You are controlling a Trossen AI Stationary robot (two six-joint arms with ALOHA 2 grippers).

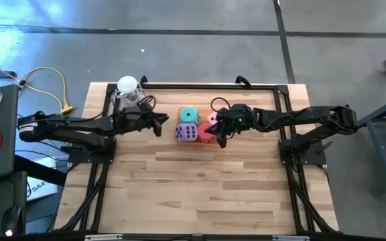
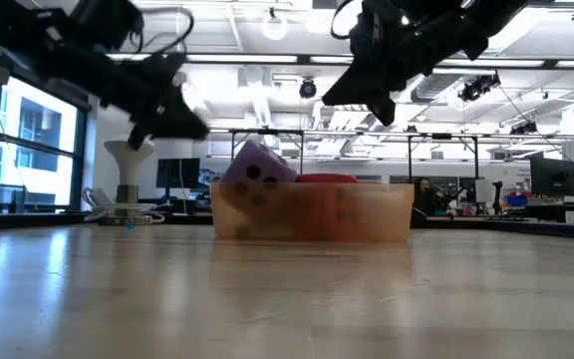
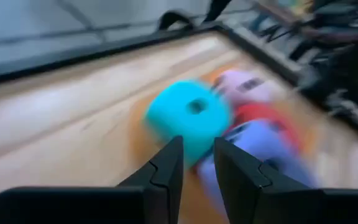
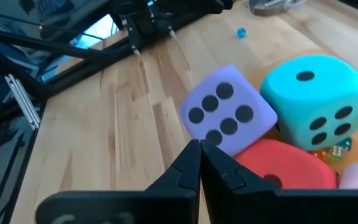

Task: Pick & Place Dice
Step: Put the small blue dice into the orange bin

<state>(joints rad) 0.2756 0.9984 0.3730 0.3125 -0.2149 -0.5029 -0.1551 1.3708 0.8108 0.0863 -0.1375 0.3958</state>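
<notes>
The four dice sit packed together in the translucent orange tray (image 2: 312, 214): green-teal (image 1: 189, 115), purple (image 1: 185, 132), pink (image 1: 214, 120) and red (image 1: 208, 134). The purple die (image 2: 256, 165) rises above the tray's rim. My left gripper (image 1: 159, 124) hovers just left of the tray with a narrow gap between its fingers, pointing at the green-teal die (image 3: 188, 115). My right gripper (image 1: 220, 138) hangs above the tray's right near corner, shut, with the purple die (image 4: 229, 115) and red die (image 4: 278, 165) just beyond its fingertips. Neither gripper touches a die.
A clear cup with a white round top (image 1: 129, 90) stands near the table's far left corner, behind my left arm. A black frame rail (image 1: 200, 86) runs along the far edge. Bare wood (image 1: 200, 194) stretches from the tray toward the near edge.
</notes>
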